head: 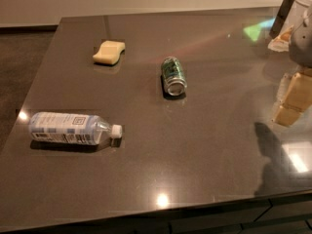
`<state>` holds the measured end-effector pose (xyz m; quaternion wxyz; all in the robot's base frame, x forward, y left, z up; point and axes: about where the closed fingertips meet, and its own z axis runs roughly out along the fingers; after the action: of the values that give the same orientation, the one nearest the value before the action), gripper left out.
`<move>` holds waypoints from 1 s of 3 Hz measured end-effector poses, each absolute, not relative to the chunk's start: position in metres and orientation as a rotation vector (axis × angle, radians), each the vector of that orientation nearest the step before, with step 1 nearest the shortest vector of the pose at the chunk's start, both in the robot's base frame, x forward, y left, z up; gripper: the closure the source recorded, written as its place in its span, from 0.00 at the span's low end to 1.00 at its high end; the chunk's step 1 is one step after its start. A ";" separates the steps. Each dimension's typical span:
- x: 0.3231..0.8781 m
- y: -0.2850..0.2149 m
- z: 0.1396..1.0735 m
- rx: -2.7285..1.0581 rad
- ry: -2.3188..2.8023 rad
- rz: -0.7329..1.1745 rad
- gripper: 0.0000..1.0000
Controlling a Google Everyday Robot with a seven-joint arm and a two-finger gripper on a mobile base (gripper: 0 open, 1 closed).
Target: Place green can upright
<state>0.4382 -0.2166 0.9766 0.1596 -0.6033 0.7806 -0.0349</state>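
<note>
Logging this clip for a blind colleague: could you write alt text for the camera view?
A green can lies on its side near the middle of a dark glossy table, with a yellow sponge behind it and a clear water bottle lying at front left. The gripper is at the upper right edge, apart from the can.

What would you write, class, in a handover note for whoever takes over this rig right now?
Gripper: at the right edge of the view, over the table's far right side, well apart from the can.
Green can: lying on its side near the middle of the table, one silver end facing the camera.
Nearby: a sponge behind and to the left of it, and a water bottle on its side at front left.
Done: nothing yet; the can is not upright.
Left: reach the can, grasp it, and stand it on end.
</note>
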 end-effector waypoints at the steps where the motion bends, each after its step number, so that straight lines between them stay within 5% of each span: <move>1: 0.438 -0.216 0.977 -1.724 2.231 -0.100 0.00; 3: 0.484 -0.173 0.976 -1.721 2.294 -0.152 0.00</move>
<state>0.4839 -0.1735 0.9763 0.1343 -0.5939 0.7915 -0.0526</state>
